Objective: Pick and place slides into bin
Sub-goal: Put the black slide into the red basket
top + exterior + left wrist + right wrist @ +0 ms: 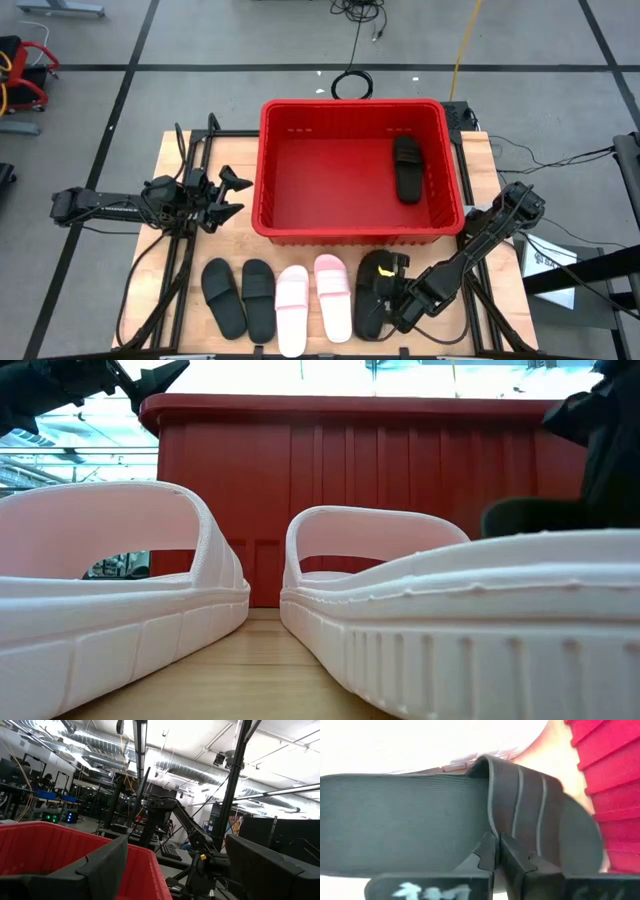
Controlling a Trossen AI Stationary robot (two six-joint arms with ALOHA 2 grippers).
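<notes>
The red bin [350, 104] stands at the table's middle, with one black slide [407, 168] lying on its floor at the right. Along the near edge lie two black slides [240, 298], two pale pink slides [312, 300] and one more black slide [372, 292]. My right gripper [392, 290] is down at this last black slide and shut on it [497, 851]. My left gripper [232, 195] hangs open and empty beside the bin's left wall, above the table. The pink slides [130, 590] fill the low view. My right gripper pinches the black slide's wide strap [492, 827] between its two fingers, at the strap's edge next to the footbed [405, 820]. The fingers come slanting down from the table's right. Whether the slide is clear of the table, I cannot tell.
The bin's near wall [400, 510] rises just behind the row of slides. Black frame rails [190, 150] run along the table's left side, and cables lie on the floor beyond the far edge. Bare wood shows to the left of the bin.
</notes>
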